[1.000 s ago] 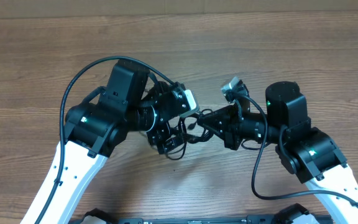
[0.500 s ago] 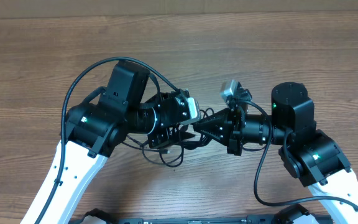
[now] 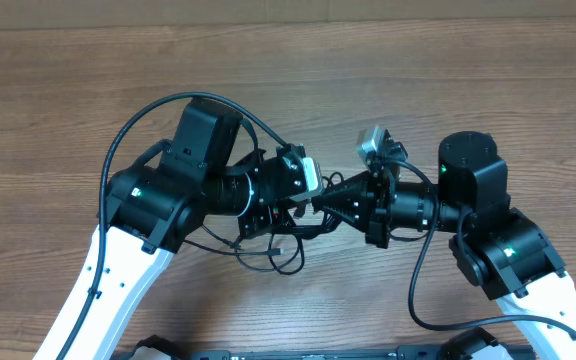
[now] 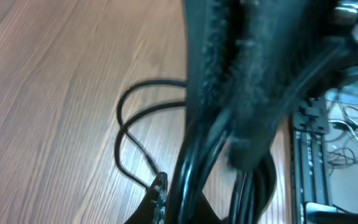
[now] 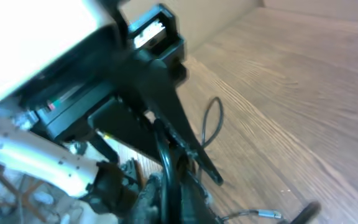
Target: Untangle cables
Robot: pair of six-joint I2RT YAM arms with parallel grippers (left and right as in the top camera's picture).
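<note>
Left gripper (image 4: 225, 134) clamped tight on a bunch of the cables (image 4: 188, 168), right gripper (image 3: 320, 203) nosed in just beside it at mid-table (image 3: 418, 80), both arms angled inward so the two wrists nearly meet. Whether the right gripper has a strand between its fingers cannot be told: the overhead view shows only its narrow tips against the dark knot, and its own camera is too blurred to settle it.

The step in hand looks like the first parting of the tangle. To do it well, the clamped side should act as the anchor while the other takes one cord only, close to where the strands cross, and draws it out slowly and level with the table. A pull along the run of the cord would ease a loop open, whereas a pull across it would likely cinch the knot. The slack hanging toward the robot's base gives some room to work. With the wrists this close, the arms' own thicker black leads could snag, so the draw should go outward, away from the other arm.

The cables are thin, black and limp. Several strands run bunched through the left gripper, and two loose loops hang above the wood on the near side of the grippers. A small plug end with a metallic tip (image 5: 261, 213) dangles above the table near the right gripper.
</note>
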